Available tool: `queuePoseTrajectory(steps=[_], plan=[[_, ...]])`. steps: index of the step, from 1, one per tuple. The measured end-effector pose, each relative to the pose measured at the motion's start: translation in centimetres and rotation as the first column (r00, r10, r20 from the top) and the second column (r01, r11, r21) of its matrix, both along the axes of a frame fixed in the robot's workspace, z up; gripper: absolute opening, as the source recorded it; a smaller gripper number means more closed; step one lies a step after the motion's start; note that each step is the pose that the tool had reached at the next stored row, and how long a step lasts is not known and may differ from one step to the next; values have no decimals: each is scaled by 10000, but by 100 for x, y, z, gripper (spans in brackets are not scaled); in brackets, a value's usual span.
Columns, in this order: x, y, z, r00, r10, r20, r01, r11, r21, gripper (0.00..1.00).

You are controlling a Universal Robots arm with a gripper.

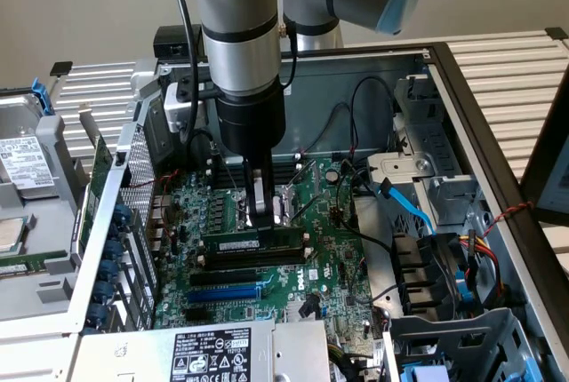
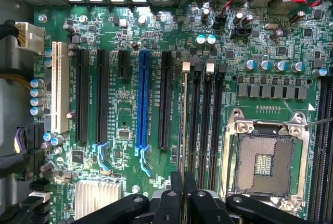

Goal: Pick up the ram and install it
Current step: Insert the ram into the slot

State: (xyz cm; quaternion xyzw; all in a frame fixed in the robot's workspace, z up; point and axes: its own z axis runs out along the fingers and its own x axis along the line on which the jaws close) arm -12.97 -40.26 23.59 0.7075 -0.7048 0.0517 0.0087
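The ram [image 1: 233, 245], a thin green stick with a small white label, stands on edge along a memory slot on the green motherboard [image 1: 329, 266]. My gripper [image 1: 267, 220] comes straight down on it near its middle, shut on its top edge. In the wrist view the ram [image 2: 183, 109] is a thin line seen edge-on, running from a white end clip [image 2: 186, 66] to my gripper [image 2: 183, 181], whose black fingers [image 2: 177, 182] pinch it. I cannot tell how deep it sits in the slot.
Empty black memory slots [image 2: 205, 120] lie beside the ram, with the open CPU socket [image 2: 260, 164] past them. A long blue expansion slot [image 2: 143, 99] and black slots lie on its other side. Case walls [image 1: 462, 98], cables [image 1: 404, 200] and a drive cage hem in the board.
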Motion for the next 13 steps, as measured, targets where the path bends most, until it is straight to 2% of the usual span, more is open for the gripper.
queuePoseTrajectory(steps=[8,10,13], plan=[[0,-15,1,10000,-68,4,68,10000,0,13],[0,-15,0,10000,-94,26,94,10000,0,13],[0,-15,-1,9998,-167,90,167,9999,6,13]])
